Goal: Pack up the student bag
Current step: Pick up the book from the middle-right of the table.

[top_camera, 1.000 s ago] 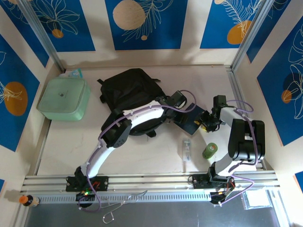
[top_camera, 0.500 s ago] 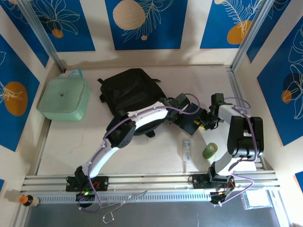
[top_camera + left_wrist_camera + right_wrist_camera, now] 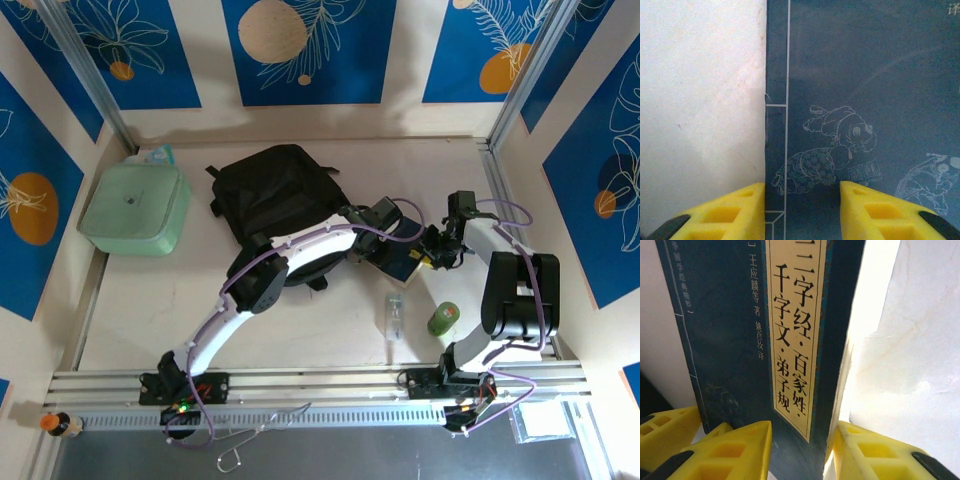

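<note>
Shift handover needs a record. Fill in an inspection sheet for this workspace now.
Surface: pale table, flat, no spills seen.
Job's things: student bag lying at the back; dark blue book to its right, outside it.
Clutter: pale green container, clear bottle, green roll.
Claws: left claw straddles the book's edge, jaws apart; right claw brackets its page edge, grip uncertain.
Cables: purple cables run along both arms, no snag seen.
Surroundings: blue printed wall panels.

Overhead view looking down, both wrist views close on book
</note>
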### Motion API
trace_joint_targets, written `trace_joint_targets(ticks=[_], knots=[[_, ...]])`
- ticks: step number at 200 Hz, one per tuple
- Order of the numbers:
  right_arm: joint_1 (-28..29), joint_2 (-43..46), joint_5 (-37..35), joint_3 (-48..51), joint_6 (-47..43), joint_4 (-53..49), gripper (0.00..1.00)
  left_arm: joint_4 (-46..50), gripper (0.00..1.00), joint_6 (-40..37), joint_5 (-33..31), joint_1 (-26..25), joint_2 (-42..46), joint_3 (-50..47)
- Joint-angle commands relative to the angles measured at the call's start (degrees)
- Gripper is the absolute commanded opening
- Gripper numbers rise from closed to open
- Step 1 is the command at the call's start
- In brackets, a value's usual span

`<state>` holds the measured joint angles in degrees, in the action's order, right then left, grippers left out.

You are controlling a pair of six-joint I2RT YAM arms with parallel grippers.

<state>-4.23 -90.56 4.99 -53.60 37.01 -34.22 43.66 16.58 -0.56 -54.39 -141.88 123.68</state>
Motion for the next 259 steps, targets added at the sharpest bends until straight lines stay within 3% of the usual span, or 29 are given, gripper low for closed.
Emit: trace_joint_targets(ticks=[1, 59, 98, 142, 190, 220, 259], knots=[[0.5, 1.4, 2.8, -1.6, -1.1, -1.5, 0.34, 6.0, 0.37, -2.1, -0.9, -0.7, -5.2, -1.2], [0.6, 1.4, 1.5, -1.3, -1.7, -1.7, 0.21, 5.7, 0.37, -2.5, -1.6, -0.7, -5.0, -1.4], [0.6, 1.2, 0.8, -1.3, -2.4, -2.0, 0.00, 5.3, 0.36, -2.2, -1.7, -0.8, -3.8, -1.2], [-0.9, 6.2, 1.6, 0.2, -2.8, 0.4, 0.00, 5.8, 0.47, -2.6, 0.1, 0.4, 4.9, 0.3], [-2.3, 12.9, 7.4, 0.2, -4.9, 2.8, 0.00, 1.3, 0.62, -1.9, 3.9, 3.4, 19.8, -6.6], [-2.5, 17.9, 11.2, -0.3, -5.2, 4.7, 0.00, -3.4, 0.70, 0.9, 5.2, 6.8, 28.9, -15.4], [-2.0, 23.5, 16.1, -1.4, -5.5, 7.4, 0.00, -14.7, 0.81, 7.1, 11.9, 13.5, 40.7, -31.2]])
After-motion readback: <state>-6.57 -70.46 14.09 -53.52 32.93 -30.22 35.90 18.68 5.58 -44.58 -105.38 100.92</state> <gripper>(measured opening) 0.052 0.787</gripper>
